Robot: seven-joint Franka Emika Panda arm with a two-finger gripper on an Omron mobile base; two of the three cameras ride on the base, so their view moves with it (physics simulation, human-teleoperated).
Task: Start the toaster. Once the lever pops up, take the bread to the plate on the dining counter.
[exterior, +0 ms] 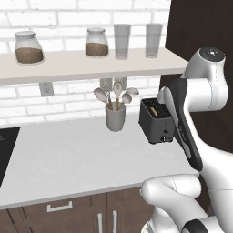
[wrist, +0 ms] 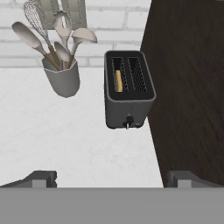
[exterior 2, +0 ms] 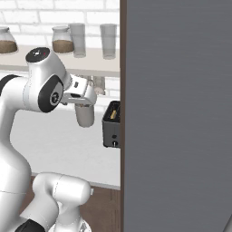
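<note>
A tall dark brown cabinet side stands right against the toaster and, as a flat grey panel in the right base view, cuts off the toaster's far half there. In the left base view the robot's forearm crosses in front of the toaster and hides its right edge. The white worktop carries the toaster and the crock; brown drawer fronts show below its front edge, cropped by the frame.

The toaster is a small black box with two slots on top, near the worktop's right end, beside the cabinet. Its narrow end face bears a small knob and a pale tab, both too small to read clearly. The bread sits in the left slot as the hand view shows it; only a thin golden-tan edge shows, the rest sunk inside.

A grey utensil crock with spoons and a whisk stands just left of the toaster, apart from it.

The gripper hangs above the worktop, short of the toaster, its jaws spread wide with nothing between them.
</note>
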